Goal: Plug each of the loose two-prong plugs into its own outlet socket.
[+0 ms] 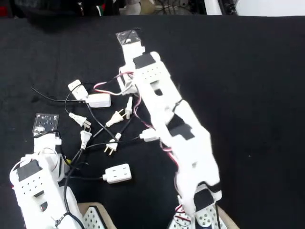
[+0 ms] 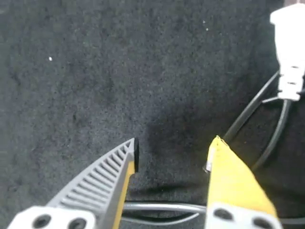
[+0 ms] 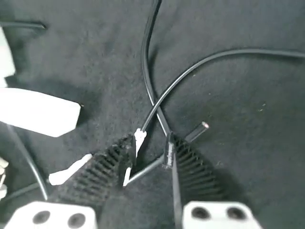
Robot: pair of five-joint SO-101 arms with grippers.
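- Left gripper (image 2: 175, 143): fingers spread wide and holding nothing, low over the black cloth (image 2: 95, 71). A white plug (image 2: 287, 40) lies off to one side, and a cord (image 2: 162, 208) runs beneath the fingers.
- Right gripper (image 3: 148, 145): fingers only narrowly apart, tips down at a crossing of black cords (image 3: 153, 98). No firm hold on anything can be made out. A socket block (image 3: 40, 113) lies near.
- Loose plugs (image 1: 114, 118): several are scattered in a tangle between the two arms, none seated in a socket.
- Another socket block (image 1: 117, 173): nearer the arm bases, apart from the tangle, its own cord trailing off.
- Risk: the right gripper may close on a cord instead of a plug body. Lifting would then drag neighbouring plugs and tighten the tangle.
- Risk: the socket blocks lie unanchored. An inserting push would likely slide a block away unless the other gripper braces it.
- Risk: a plug gripped askew would meet the slots with tilted prongs and jam.
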